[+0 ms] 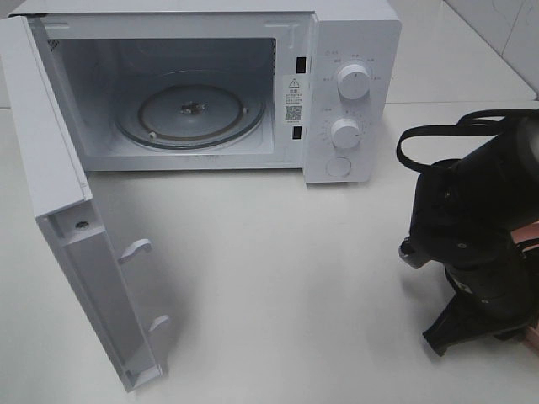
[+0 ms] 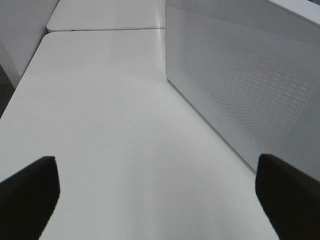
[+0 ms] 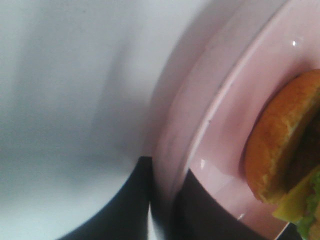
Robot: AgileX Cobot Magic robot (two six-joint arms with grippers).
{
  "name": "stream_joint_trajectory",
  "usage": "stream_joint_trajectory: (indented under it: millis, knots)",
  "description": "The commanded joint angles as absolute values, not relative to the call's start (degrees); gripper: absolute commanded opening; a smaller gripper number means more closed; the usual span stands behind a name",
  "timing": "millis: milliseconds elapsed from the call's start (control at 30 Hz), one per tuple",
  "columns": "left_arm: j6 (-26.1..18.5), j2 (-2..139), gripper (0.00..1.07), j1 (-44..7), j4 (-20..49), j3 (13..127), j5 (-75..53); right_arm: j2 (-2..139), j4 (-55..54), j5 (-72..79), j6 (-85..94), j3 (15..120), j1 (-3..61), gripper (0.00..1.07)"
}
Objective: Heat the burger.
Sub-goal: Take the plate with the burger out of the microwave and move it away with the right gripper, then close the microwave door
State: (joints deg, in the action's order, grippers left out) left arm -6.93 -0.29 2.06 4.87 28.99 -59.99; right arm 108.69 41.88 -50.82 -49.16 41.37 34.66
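Gripping pink plate (image 3: 220, 125) rim, right hand (image 3: 162, 210) clamped thin; burger (image 3: 282, 150) rides loose on plate, soft, likely top-heavy, could slide. Carry by rim, level. Left hand (image 2: 157, 192) spread wide, empty.

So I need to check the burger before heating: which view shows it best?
The right wrist view: the burger sits close up on the pink plate. The exterior high and left wrist views show none of it.
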Motion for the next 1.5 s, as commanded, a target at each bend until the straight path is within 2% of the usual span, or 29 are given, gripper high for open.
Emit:
stream_joint_trajectory:
  millis: [33, 133, 200, 267, 300, 367, 400, 433, 467, 500, 633, 867, 933, 967, 1000, 1033, 1100, 1167, 1500]
  knots:
    - [-7.2, -1.5, 1.0, 2.1, 4.8, 28.8, -59.4, 109.9, 43.3, -53.7, -51.2, 41.0, 34.5, 0.01]
    - [-7.2, -1.5, 1.0, 2.1, 4.8, 28.8, -59.4, 110.8, 43.3, -52.9, -53.6, 41.0, 34.5, 0.02]
    - [-7.2, -1.5, 1.0, 2.1, 4.8, 28.8, -59.4, 110.9, 43.1, -52.6, -54.7, 41.0, 34.5, 0.1]
    - [-7.2, -1.5, 1.0, 2.1, 4.8, 28.8, -59.4, 110.9, 43.0, -52.6, -54.6, 41.0, 34.5, 0.12]
    - [-7.2, -1.5, 1.0, 2.1, 4.8, 28.8, -59.4, 110.7, 42.8, -52.7, -54.5, 41.0, 34.5, 0.18]
    - [-7.2, -1.5, 1.0, 2.1, 4.8, 28.8, -59.4, 110.6, 42.5, -52.7, -54.3, 41.1, 34.5, 0.21]
    - [-7.2, -1.5, 1.0, 2.1, 4.8, 28.8, -59.4, 109.9, 41.5, -52.7, -53.5, 41.1, 34.5, 0.28]
    - [-7.2, -1.5, 1.0, 2.1, 4.8, 28.8, -59.4, 109.9, 41.5, -52.7, -53.5, 41.1, 34.5, 0.28]
    - [-7.2, -1.5, 1.0, 2.1, 4.8, 28.8, -59.4, 108.7, 40.5, -52.7, -52.7, 41.1, 34.5, 0.35]
    - [-7.2, -1.5, 1.0, 2.1, 4.8, 28.8, -59.4, 108.7, 40.5, -52.7, -52.7, 41.1, 34.5, 0.35]
    - [-7.2, -1.5, 1.0, 2.1, 4.8, 28.8, -59.4, 103.5, 38.1, -52.7, -49.8, 41.1, 34.6, 0.46]
    - [-7.2, -1.5, 1.0, 2.1, 4.8, 28.8, -59.4, 96.1, 33.6, -52.3, -43.0, 41.1, 34.7, 0.52]
    - [-7.2, -1.5, 1.0, 2.1, 4.8, 28.8, -59.4, 91.6, 31.2, -51.7, -39.5, 41.1, 34.7, 0.6]
    - [-7.2, -1.5, 1.0, 2.1, 4.8, 28.8, -59.4, 91.6, 31.2, -51.7, -39.5, 41.1, 34.7, 0.6]
    - [-7.2, -1.5, 1.0, 2.1, 4.8, 28.8, -59.4, 88.8, 29.7, -51.3, -37.7, 41.1, 34.7, 0.67]
    - [-7.2, -1.5, 1.0, 2.1, 4.8, 28.8, -59.4, 88.8, 29.7, -51.3, -37.7, 41.1, 34.7, 0.67]
    - [-7.2, -1.5, 1.0, 2.1, 4.8, 28.8, -59.4, 84.3, 27.6, -51.2, -35.1, 41.1, 34.7, 0.77]
    - [-7.2, -1.5, 1.0, 2.1, 4.8, 28.8, -59.4, 81.4, 25.7, -51.3, -33.4, 41.1, 34.7, 0.81]
    - [-7.2, -1.5, 1.0, 2.1, 4.8, 28.8, -59.4, 64.7, 14.9, -51.2, -24.8, 41.1, 34.7, 0.8]
